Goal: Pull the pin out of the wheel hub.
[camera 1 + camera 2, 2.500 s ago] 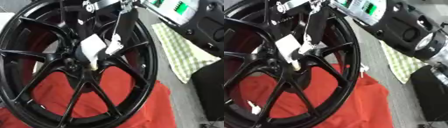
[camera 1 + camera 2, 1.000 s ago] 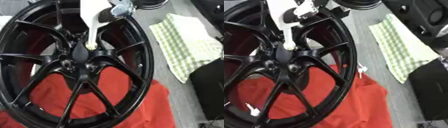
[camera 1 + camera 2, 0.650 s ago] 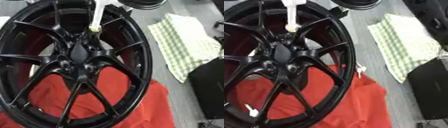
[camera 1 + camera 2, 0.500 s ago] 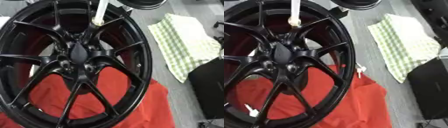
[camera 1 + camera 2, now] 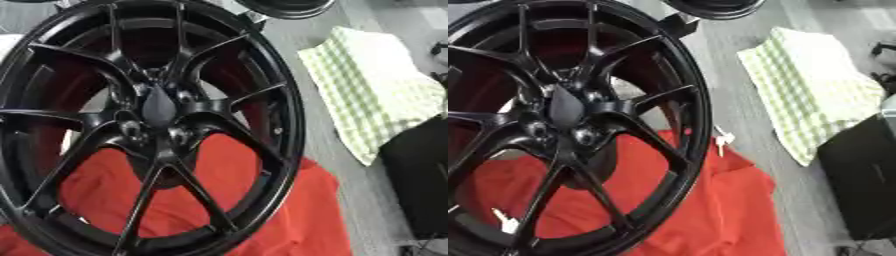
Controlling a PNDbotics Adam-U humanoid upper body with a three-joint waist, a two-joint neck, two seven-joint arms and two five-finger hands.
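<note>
Wheel hub (image 5: 159, 107) on red cloth (image 5: 227, 200), unattended

Black wheel (image 5: 149, 125) on red cloth (image 5: 219, 210), green checked cloth (image 5: 372, 90) to its right

Red cloth (image 5: 262, 200) on grey floor; green checked towel (image 5: 372, 90) right.

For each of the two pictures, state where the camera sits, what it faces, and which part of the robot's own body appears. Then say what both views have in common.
Left eye view: in the robot's head, looking down at the black wheel on the red cloth; no arm or hand shows.
Right eye view: beside it in the head, looking the same way, wheel nearer the left edge; no arm or hand either.
Shared: wheel, red cloth, green checked cloth on the grey table.
</note>
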